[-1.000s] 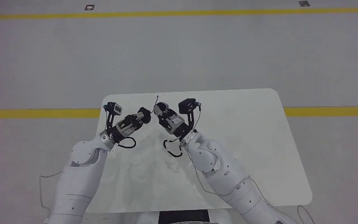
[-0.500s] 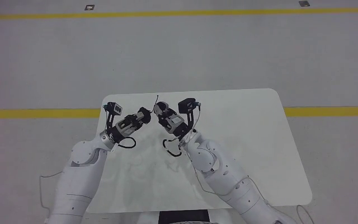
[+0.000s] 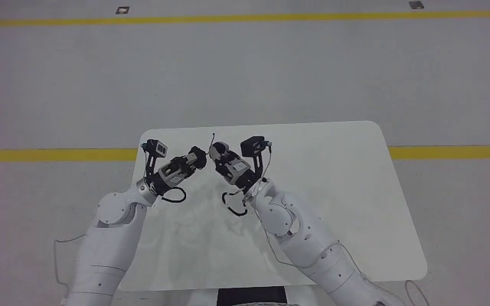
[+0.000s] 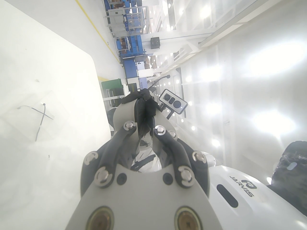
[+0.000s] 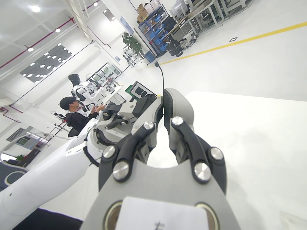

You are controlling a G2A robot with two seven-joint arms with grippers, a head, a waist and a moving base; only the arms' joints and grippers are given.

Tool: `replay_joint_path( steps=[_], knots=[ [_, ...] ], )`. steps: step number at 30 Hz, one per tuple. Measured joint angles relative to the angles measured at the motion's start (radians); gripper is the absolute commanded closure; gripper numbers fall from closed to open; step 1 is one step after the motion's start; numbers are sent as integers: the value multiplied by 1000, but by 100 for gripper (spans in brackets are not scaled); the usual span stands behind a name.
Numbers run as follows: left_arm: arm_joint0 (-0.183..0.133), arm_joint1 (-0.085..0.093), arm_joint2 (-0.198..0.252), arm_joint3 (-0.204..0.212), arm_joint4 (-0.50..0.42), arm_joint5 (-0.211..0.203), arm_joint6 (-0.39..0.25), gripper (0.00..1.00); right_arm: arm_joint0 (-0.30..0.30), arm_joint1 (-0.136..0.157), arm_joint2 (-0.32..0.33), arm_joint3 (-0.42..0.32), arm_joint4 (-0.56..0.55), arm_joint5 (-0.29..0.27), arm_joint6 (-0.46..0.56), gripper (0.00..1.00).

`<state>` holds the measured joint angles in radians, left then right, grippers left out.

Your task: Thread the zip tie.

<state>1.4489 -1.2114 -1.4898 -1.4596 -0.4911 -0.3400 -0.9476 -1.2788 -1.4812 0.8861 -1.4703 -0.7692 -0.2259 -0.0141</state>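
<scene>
Both white arms are bent at the elbow, with the wrists turned inward. The grey two-finger left gripper [image 3: 197, 159] and right gripper [image 3: 218, 150] almost meet tip to tip. Both have their fingers pressed together, the right one on a thin black zip tie [image 5: 162, 77].

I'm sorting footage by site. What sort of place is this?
Probably a robotics workshop in a factory hall: a yellow line painted on the pale floor, metal shelving with blue bins, and a white humanoid robot with a black head in the background.

Left pincer [image 4: 144, 104] pads pressed together, thin zip tie [image 4: 160, 79] arcing beyond, spare ties [image 4: 40, 118] crossed on white table [image 4: 60, 72]
</scene>
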Motion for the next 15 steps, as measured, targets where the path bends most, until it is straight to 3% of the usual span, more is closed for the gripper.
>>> replay_joint_path(
  steps=[1, 2, 3, 15],
  knots=[
    [0, 0, 0, 0, 0, 0, 0, 100, -1, 0, 1, -1, -1, 0, 0, 86],
    [0, 0, 0, 0, 0, 0, 0, 100, -2, 0, 3, -3, -3, 1, -1, 56],
    [0, 0, 0, 0, 0, 0, 0, 100, -3, 1, 4, -4, -4, 2, -1, 0],
    [0, 0, 0, 0, 0, 0, 0, 100, -16, 6, 25, -30, -40, 1, -9, 0]
  ],
)
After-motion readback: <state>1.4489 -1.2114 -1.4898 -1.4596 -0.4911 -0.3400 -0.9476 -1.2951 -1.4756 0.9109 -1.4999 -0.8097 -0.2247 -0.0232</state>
